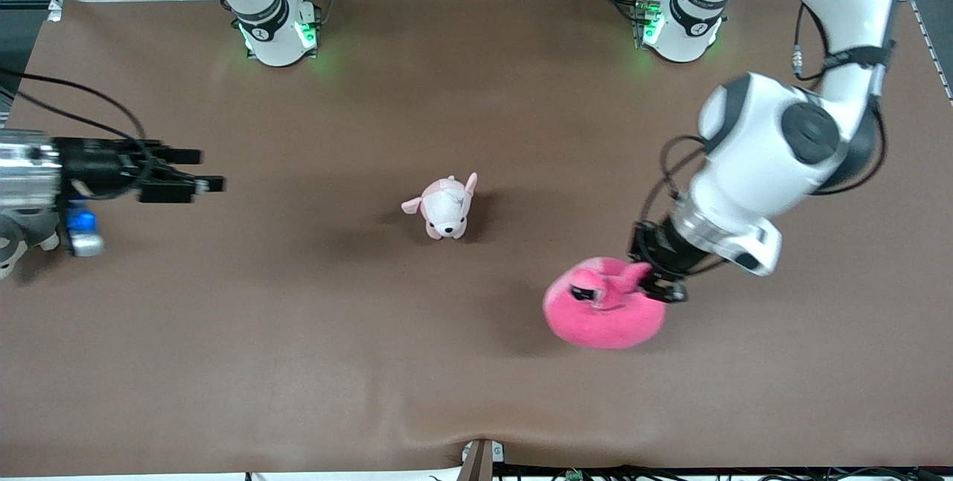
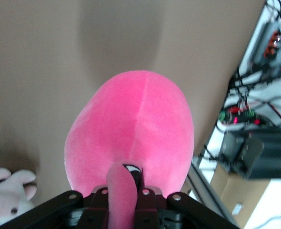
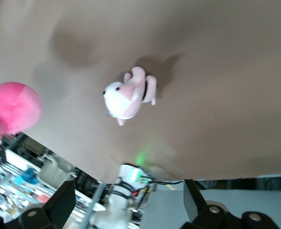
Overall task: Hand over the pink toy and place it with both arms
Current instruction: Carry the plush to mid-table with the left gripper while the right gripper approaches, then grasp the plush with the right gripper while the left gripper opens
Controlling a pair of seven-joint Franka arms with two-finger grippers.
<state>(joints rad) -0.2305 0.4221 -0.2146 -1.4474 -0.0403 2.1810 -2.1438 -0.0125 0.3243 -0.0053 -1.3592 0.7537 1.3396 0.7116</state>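
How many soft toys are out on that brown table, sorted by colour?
Hot-pink plush: 1, the pink toy, held by its small limb in the left gripper.
Pale pink-and-white plush: 1, the puppy, standing mid-table.
Grey plush: 1, at the far left edge, partly hidden by the right gripper.
Total: 3 soft toys.

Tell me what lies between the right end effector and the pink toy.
Front view: the puppy plush lies roughly between the open right end effector and the pink toy.
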